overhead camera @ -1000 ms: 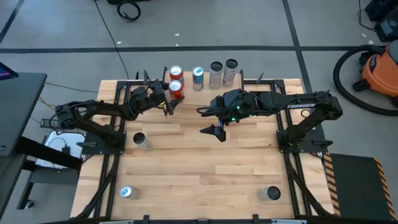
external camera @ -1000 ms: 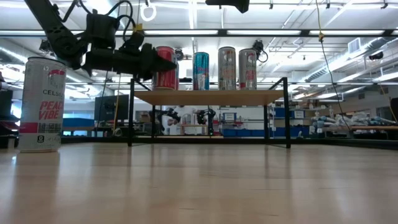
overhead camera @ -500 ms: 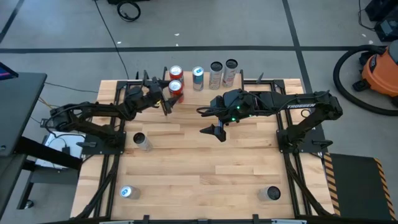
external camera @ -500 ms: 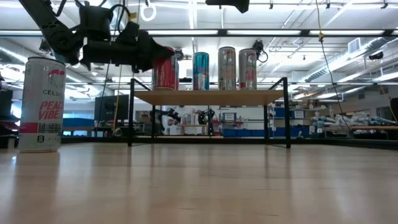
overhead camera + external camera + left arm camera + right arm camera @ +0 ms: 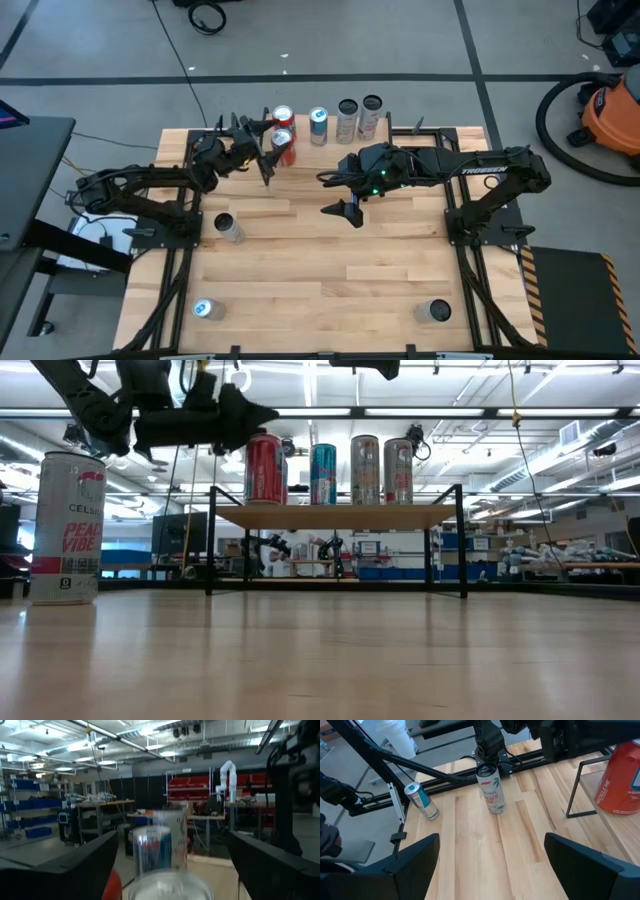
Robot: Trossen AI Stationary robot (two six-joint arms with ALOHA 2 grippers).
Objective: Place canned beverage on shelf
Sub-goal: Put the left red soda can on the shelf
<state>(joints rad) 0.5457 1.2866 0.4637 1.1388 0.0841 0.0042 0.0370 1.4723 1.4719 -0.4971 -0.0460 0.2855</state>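
The shelf (image 5: 335,517), a light board on thin black legs, stands at the table's far edge (image 5: 330,135). Several cans stand upright on it. The front red can (image 5: 283,142) is at its left end (image 5: 263,468). My left gripper (image 5: 265,148) is open and empty. It hovers just left of and above that red can's top (image 5: 262,415). Its wrist view (image 5: 172,865) looks over the can tops. My right gripper (image 5: 336,195) is open and empty above the table's middle, near the shelf's front.
A white Celsius can (image 5: 228,228) stands on the table at the left (image 5: 68,528) (image 5: 490,787). A blue-topped can (image 5: 203,310) stands near the front left corner and a silver can (image 5: 435,312) near the front right. There is bare wood between them.
My left gripper has risen from the level of the front red can to above its top, and has drawn slightly toward the table's left. The red can stays upright on the shelf.
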